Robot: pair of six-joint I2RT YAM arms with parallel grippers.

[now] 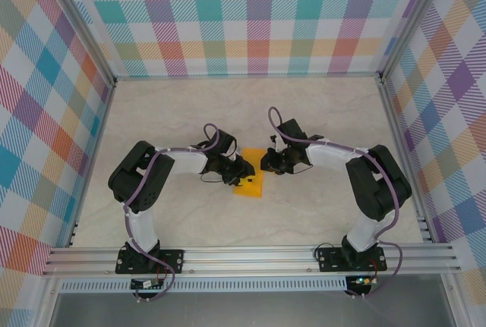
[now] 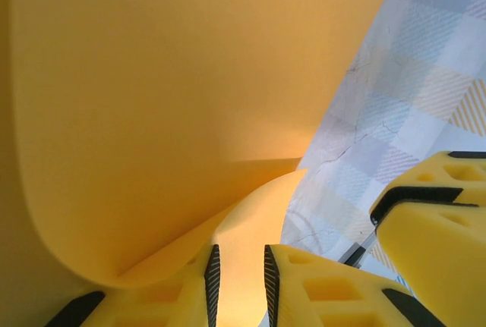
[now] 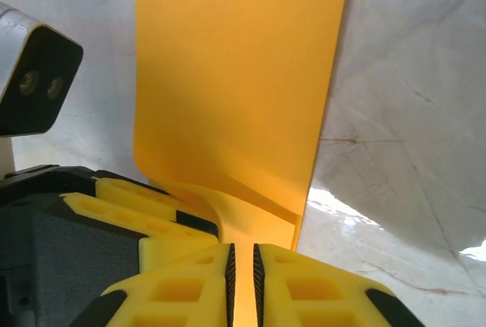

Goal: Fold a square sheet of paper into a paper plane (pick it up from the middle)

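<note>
The orange-yellow square sheet of paper point(image 1: 251, 183) lies mid-table between both grippers, its far part flat and its near part curled upward. My right gripper point(image 1: 266, 164) is closing on one edge of the paper point(image 3: 235, 77), its pads point(image 3: 230, 266) close together around a thin strip. My left gripper point(image 1: 241, 170) stands beside it with its jaws a little apart. In the left wrist view the curled paper point(image 2: 167, 99) bends over and runs through the left gripper point(image 2: 239, 255) without being pinched. The two grippers nearly touch; a right finger point(image 2: 429, 228) shows there too.
The pale marble-patterned tabletop point(image 1: 319, 114) spreads round the paper. Plaid walls point(image 1: 250, 16) enclose the back and both sides. An aluminium rail point(image 1: 250, 257) runs along the near edge by the arm bases. The left arm's wrist camera point(image 3: 34, 80) sits just left of the right gripper.
</note>
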